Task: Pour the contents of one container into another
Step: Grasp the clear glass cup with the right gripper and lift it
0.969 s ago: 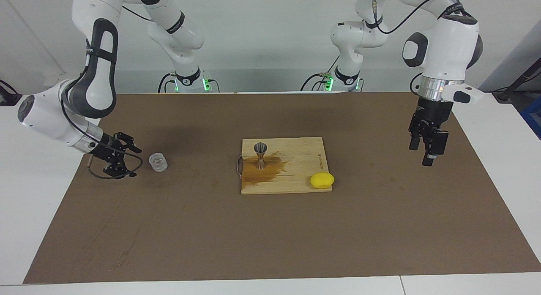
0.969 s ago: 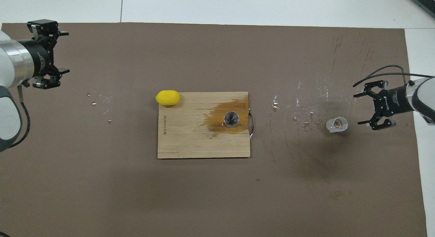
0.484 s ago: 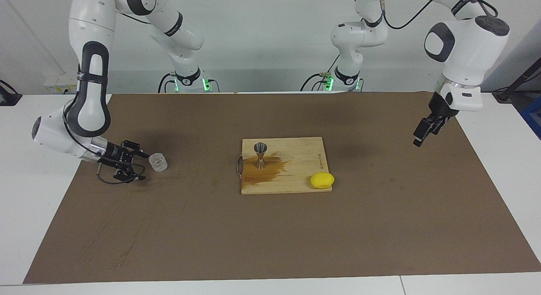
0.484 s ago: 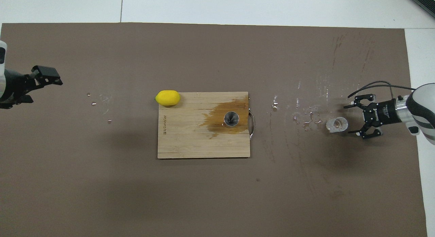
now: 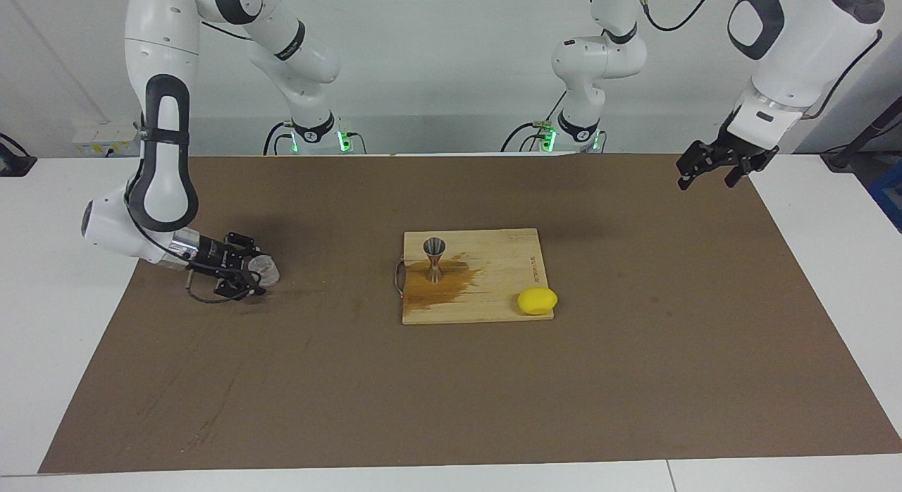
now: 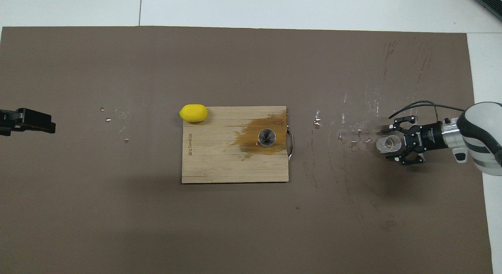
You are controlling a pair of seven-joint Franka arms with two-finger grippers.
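The clear ribbed glass cup (image 5: 267,268) stands on the brown mat toward the right arm's end of the table; it also shows in the overhead view (image 6: 389,143). My right gripper (image 5: 252,273) lies low and level beside it, open, with its fingers on either side of the cup (image 6: 392,143). The silver hourglass jigger (image 5: 434,258) stands upright on the wooden board (image 5: 493,294), in a brown wet stain; from above I see its round mouth (image 6: 267,137). My left gripper (image 5: 712,171) is open and empty, raised over the mat's edge at the left arm's end (image 6: 35,121).
A yellow lemon (image 5: 537,300) lies on the board's corner farthest from the robots, toward the left arm's end (image 6: 193,112). The board has a metal handle (image 6: 290,142) on the side toward the cup. Water drops (image 6: 353,136) lie on the mat between board and cup.
My right gripper has moved in low toward the cup until its open fingers straddle it. My left gripper has drawn back toward the robots, turning as it went.
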